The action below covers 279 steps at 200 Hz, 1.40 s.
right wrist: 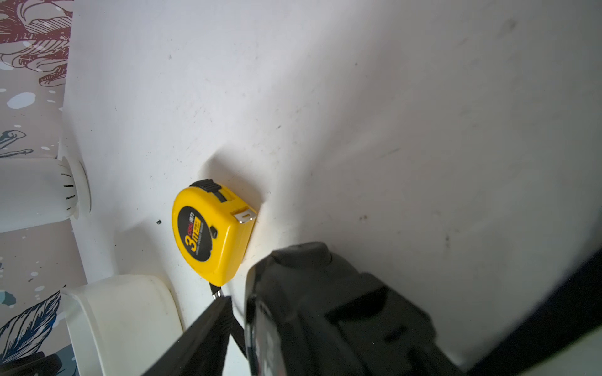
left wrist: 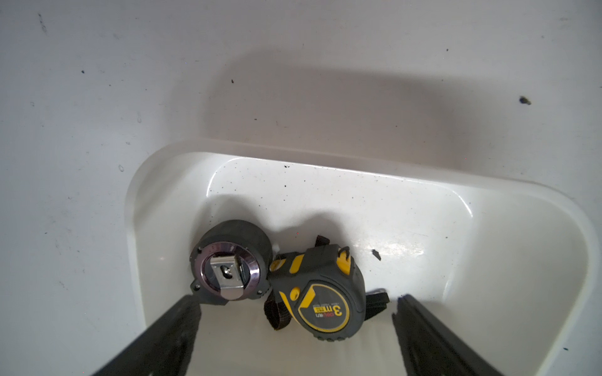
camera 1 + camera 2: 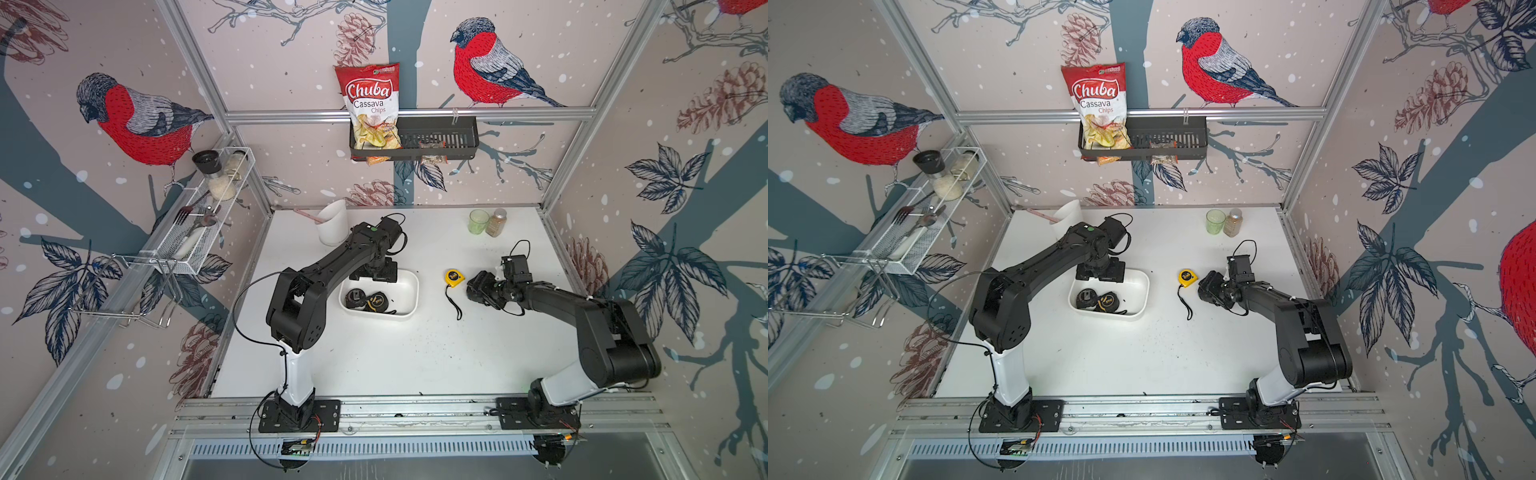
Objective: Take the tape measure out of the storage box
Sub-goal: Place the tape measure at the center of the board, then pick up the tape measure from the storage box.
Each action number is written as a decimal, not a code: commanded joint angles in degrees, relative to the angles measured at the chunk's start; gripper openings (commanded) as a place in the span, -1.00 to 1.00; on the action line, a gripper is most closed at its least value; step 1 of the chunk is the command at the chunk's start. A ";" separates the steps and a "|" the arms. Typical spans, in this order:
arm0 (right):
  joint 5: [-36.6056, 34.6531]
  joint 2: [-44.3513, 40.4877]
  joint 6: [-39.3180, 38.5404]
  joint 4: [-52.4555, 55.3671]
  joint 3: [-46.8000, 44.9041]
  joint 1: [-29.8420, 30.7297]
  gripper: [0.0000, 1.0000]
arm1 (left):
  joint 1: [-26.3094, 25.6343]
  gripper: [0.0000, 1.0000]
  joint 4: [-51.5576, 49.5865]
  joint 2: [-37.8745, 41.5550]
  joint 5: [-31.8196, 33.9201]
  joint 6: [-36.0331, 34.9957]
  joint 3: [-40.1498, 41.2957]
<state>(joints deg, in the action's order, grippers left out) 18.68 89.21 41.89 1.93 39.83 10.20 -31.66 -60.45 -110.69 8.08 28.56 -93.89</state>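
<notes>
The storage box [image 3: 411, 291], a shallow white tub, sits mid-table and holds two tape measures: a black-and-yellow one [image 2: 322, 293] and a grey round one [image 2: 233, 263] lying clip side up. My left gripper [image 3: 376, 276] hangs open over the box's far part, its fingers [image 2: 182, 319] still above and behind the black-and-yellow one. A yellow tape measure [image 3: 454, 277] lies on the table to the right of the box, its strap trailing toward the front. My right gripper [image 3: 473, 286] is just right of it. A blurred black casing [image 1: 325, 309] sits between its jaws, with a gap beside the one finger [image 1: 208, 332] that shows.
A tall white slant-cut cup [image 3: 332, 222] stands behind the box. A green cup [image 3: 478, 221] and a spice bottle [image 3: 497, 222] stand at the back right. A black basket [image 3: 453, 137] with a chips bag hangs on the back wall, and a wire rack [image 3: 203, 216] on the left wall.
</notes>
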 commanded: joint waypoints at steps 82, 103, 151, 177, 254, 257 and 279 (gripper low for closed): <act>-13.73 -9.07 0.03 9.58 0.60 0.36 0.86 | -0.42 0.94 -1.93 -0.18 1.28 -1.81 0.75; -14.16 -11.13 -0.80 9.76 1.66 0.52 0.87 | -0.84 0.93 -3.02 -0.99 2.62 -2.96 1.24; -12.66 -13.72 -2.04 10.20 6.34 1.08 0.88 | -2.93 0.93 -1.13 -2.51 2.19 -3.86 5.22; -11.44 -13.36 -2.51 10.13 8.44 1.32 0.89 | -3.71 0.93 1.26 -2.83 -1.19 -3.99 6.57; -9.71 -11.53 -2.78 9.68 8.73 1.32 0.89 | -5.56 0.93 4.87 -3.56 -6.36 -8.82 10.21; -9.70 -11.45 -2.82 9.67 8.72 1.32 0.89 | -5.59 0.94 4.97 -3.65 -6.32 -8.91 10.29; -9.44 -11.16 -2.79 9.61 8.75 1.14 0.89 | -5.60 0.93 5.70 -4.56 -6.31 -9.12 10.31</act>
<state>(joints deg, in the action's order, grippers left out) 8.45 77.76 40.18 11.62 48.27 11.46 -37.23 -55.86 -114.61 2.76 20.93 -83.70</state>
